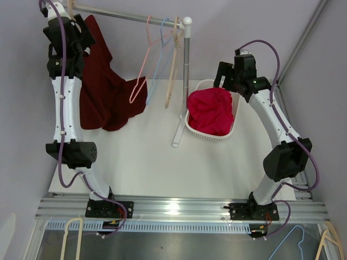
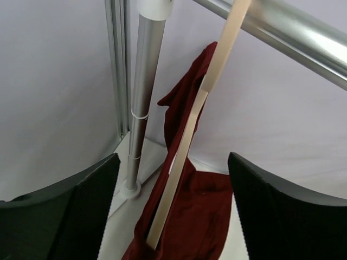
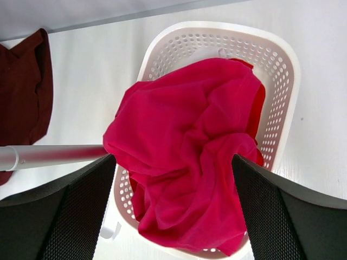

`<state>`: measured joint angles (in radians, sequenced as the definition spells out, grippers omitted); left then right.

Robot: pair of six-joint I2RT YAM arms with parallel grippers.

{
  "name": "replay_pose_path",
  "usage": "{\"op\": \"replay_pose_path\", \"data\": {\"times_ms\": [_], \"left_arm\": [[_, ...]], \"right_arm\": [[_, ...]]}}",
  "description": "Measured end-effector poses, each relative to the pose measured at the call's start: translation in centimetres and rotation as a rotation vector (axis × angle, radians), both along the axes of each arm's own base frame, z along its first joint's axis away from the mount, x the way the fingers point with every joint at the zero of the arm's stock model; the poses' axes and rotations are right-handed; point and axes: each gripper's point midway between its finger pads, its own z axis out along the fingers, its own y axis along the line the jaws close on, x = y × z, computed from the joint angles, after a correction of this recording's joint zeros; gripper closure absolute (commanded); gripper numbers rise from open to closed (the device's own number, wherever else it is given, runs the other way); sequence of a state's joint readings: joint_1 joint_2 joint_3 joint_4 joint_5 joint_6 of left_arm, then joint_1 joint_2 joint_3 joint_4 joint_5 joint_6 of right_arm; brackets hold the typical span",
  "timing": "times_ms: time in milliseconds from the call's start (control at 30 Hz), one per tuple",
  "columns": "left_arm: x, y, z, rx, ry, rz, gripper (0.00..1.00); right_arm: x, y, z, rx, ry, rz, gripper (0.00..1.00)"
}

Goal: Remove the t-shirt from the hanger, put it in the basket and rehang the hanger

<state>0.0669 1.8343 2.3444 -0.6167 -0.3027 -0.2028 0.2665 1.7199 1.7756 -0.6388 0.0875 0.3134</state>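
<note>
1. The dark red t-shirt (image 1: 105,103) was still on its beige hanger (image 2: 190,141), at the left end of the rail (image 1: 130,17).
2. It drooped off the hanger in loose folds. Its lower part spread out to the right above the counter (image 1: 146,157).
3. The left arm was raised to the rail beside the shirt. In its wrist view the left pincer (image 2: 173,162) was open, with its fingers (image 2: 81,206) wide apart.
4. The hanger's flat beige arm ran slantwise through the gap between those fingers, touching neither. Shirt fabric hung behind and below it.
5. Three bare hangers hung near the right end of the rail: a pink hanger (image 1: 142,76), a blue hanger (image 1: 157,59) and a cream hanger (image 1: 173,65).
6. In the top view the pink hanger's lower corner overlapped the shirt's edge. Whether the two touched could not be told.
7. A white perforated basket (image 1: 198,132) sat on the counter just right of the rack's end post (image 1: 187,59).
8. A crumpled crimson garment (image 1: 211,111) filled the basket and spilled over its left rim.
9. The right arm reached over the basket. The right pincer (image 3: 173,162) was open above the crimson garment, its fingers spread and gripping nothing.
10. The right wrist view also caught a corner of the dark red shirt at its far left edge, well apart from the basket.
</note>
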Motion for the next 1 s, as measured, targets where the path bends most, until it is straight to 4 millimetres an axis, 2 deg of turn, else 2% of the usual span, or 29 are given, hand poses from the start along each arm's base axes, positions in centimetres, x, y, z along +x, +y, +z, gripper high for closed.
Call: {"op": "replay_pose_path", "data": {"times_ms": [33,100,167,300,467,567,633,700,1000], "left_arm": [[0.3,0.2,-0.1,-0.005,0.000,0.002,0.26],[1.0,0.3,-0.3,-0.021,-0.008,-0.012,0.36],[1.7,0.5,-0.4,-0.032,-0.015,-0.023,0.38],[3.0,0.9,-1.6,-0.053,-0.006,-0.034,0.54],[4.2,0.4,-1.6,-0.067,-0.034,-0.062,0.57],[4.7,-0.1,-1.1,-0.082,-0.063,-0.092,0.69],[4.9,-0.4,-0.8,-0.096,-0.081,-0.107,0.88],[5.0,-0.7,-0.6,-0.105,-0.093,-0.120,0.99],[5.2,-1.5,-0.3,-0.119,-0.108,-0.164,0.99]], "right_arm": [[0.1,0.1,-0.1,0.001,0.003,0.001,0.08],[0.3,0.2,-0.3,0.002,0.008,0.006,0.08],[0.5,0.3,-0.4,0.004,0.009,0.009,0.08],[0.7,0.5,-0.3,0.007,0.010,0.015,0.08],[0.8,0.5,-0.2,0.006,0.007,0.015,0.08],[0.8,0.5,0.0,0.005,0.003,0.017,0.08],[0.9,0.5,0.0,0.002,0.001,0.020,0.08],[0.9,0.5,0.0,0.000,0.000,0.022,0.08],[0.8,0.8,-0.2,0.003,0.006,0.040,0.08]]}}
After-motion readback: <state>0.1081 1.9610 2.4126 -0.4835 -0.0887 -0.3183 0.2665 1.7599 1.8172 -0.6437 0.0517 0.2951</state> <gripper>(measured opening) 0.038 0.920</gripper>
